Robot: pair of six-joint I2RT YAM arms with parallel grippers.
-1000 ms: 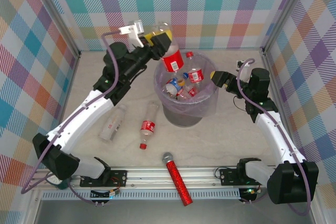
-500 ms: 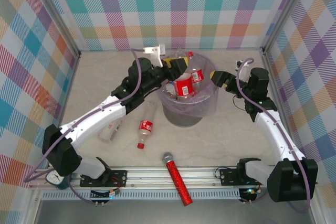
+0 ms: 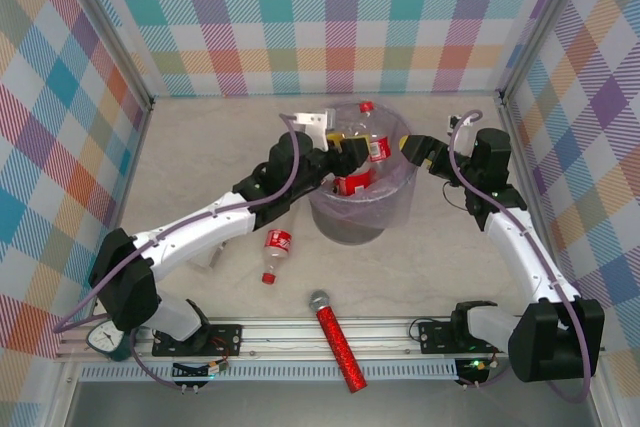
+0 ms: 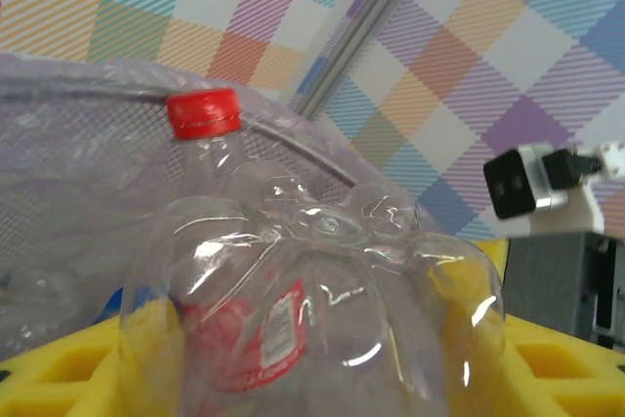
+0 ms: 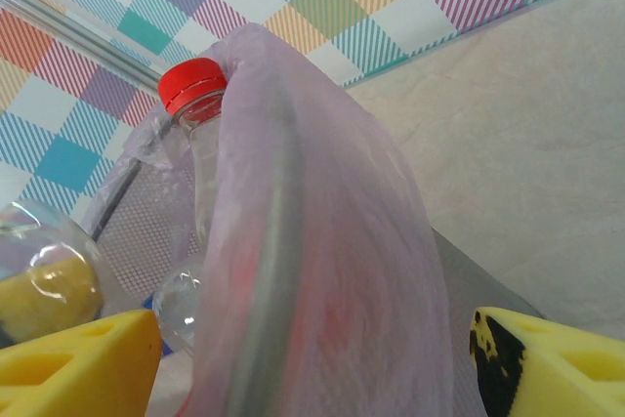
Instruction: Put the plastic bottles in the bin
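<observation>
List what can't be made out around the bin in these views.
1. Bin contents: top view, the left arm and the held bottle cover them; no count possible.
2. Held bottle below its label: left wrist view, cut off by the bottom edge.
3. Bin's inside: right wrist view, hidden behind the bag fold.
4. Label print: too small in every view.

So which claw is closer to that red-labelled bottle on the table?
Left. The left gripper hangs over the bin, just beyond the red-labelled bottle; the right gripper is at the bin's right rim, farther off.
</observation>
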